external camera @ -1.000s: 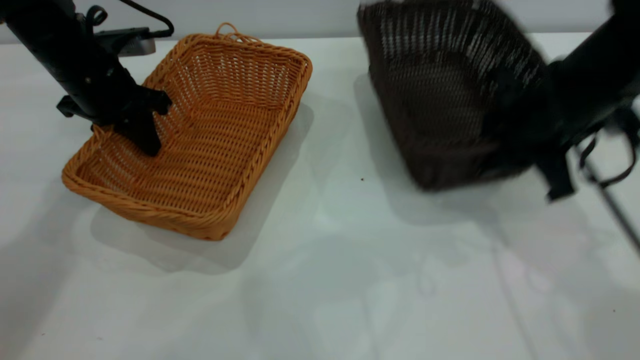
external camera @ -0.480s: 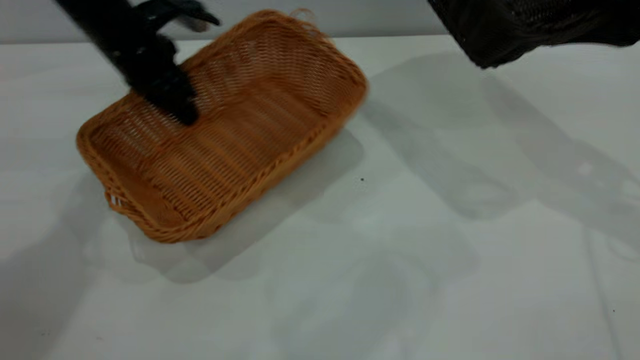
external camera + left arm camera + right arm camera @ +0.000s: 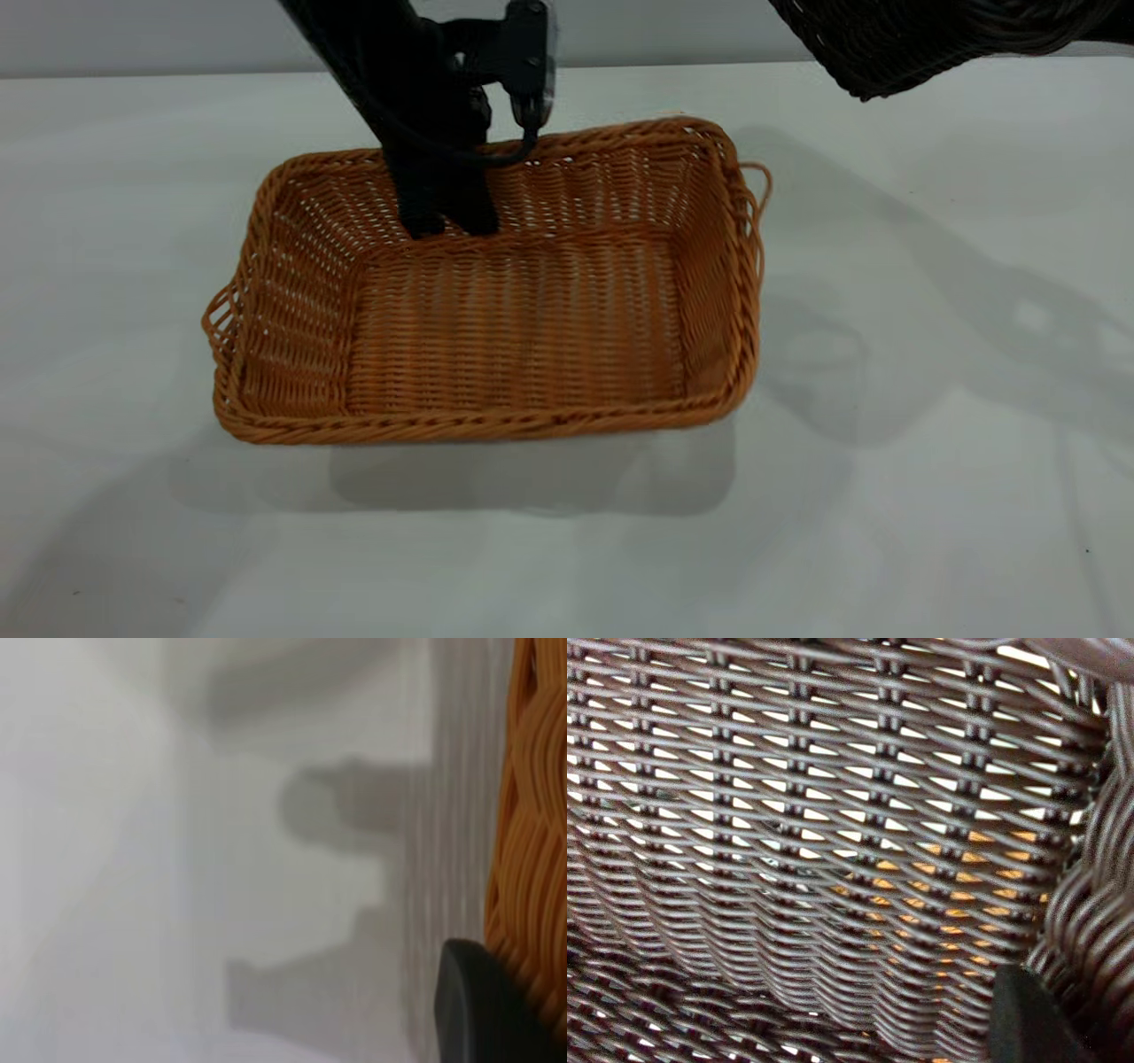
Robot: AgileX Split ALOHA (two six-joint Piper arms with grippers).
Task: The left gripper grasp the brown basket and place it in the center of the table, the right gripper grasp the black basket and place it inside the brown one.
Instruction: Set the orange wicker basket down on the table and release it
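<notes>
While the brown basket (image 3: 496,292) is gripped at its far rim by the left pincer (image 3: 447,221) on the white tabletop (image 3: 886,496), the black basket (image 3: 895,40) is held aloft far right; the right pincer's (image 3: 1028,1019) grip cannot be told.

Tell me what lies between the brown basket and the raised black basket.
Only bare table with shadows, in the exterior view, separates the brown basket from the black basket held above the table's far right.

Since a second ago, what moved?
The left pincer, gripping the far rim, swung the brown basket from the table's left side to its middle. The black basket rose almost out of view. Both baskets stayed held.
</notes>
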